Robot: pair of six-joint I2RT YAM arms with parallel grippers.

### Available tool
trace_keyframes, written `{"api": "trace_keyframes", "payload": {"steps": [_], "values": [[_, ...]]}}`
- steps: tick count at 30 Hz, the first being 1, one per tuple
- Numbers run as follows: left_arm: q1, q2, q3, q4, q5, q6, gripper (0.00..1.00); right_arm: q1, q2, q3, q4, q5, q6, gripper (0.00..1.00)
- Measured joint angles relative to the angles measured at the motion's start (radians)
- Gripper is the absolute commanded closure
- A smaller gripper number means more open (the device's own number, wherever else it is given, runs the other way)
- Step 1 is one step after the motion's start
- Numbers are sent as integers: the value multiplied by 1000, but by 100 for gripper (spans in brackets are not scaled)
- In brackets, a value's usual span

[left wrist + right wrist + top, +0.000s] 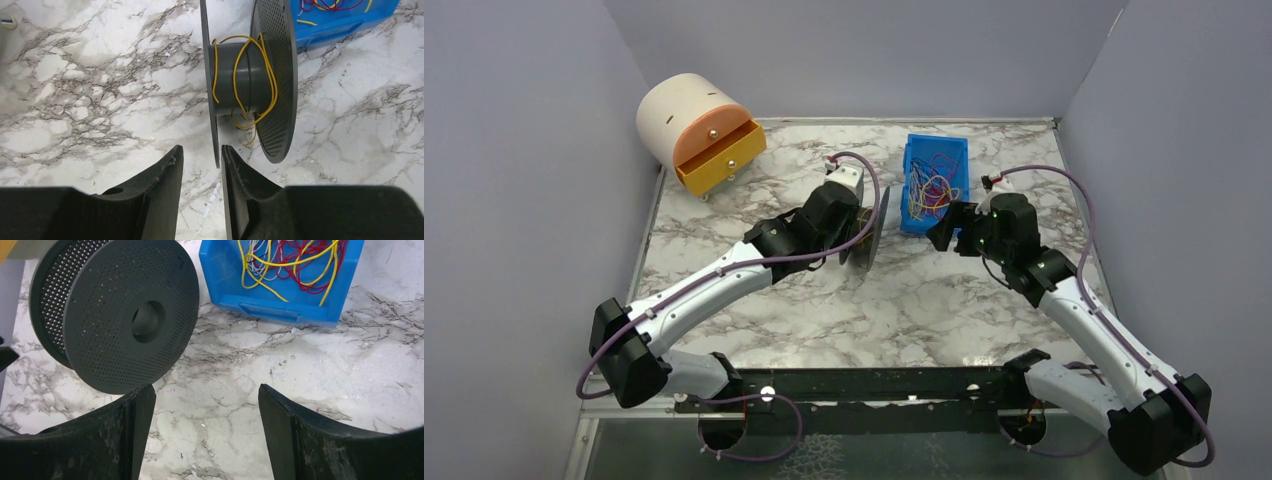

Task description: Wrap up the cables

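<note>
Loosely, a single yellow wire [270, 75] circles the smooth grey hub of a dark plastic spool [235, 75]. The spool stands on the rims of its two perforated discs on the marble-patterned table [310, 370], its axle level and crosswise to the left gripper [200, 152]. That claw's matte black fingers are parted around the thin edge of the nearer disc. The gap is wider than the disc, so the claw looks released rather than clamped. The rest of the cables [295, 262], limp curls mostly yellow and red, lie heaped in a glossy blue bin [280, 307] just beside the spool. The right gripper [206, 392] hovers spread wide and empty above bare table, with the bin ahead and a little to the right in its wrist view. That arm is the nearer one to reach in for another strand.
</note>
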Motion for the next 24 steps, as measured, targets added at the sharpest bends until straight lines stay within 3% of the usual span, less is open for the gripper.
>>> {"api": "trace_keyframes", "payload": {"steps": [5, 14, 20, 24], "values": [[0, -40, -6, 2, 5, 21, 58, 0, 66, 29, 17, 26, -7, 24], [0, -88, -48, 58, 9, 61, 35, 0, 207, 117, 66, 131, -28, 27], [16, 11, -19, 124, 38, 106, 34, 0, 233, 134, 100, 164, -37, 27], [71, 104, 27, 161, 93, 133, 44, 0, 233, 134, 117, 165, -37, 27]]}}
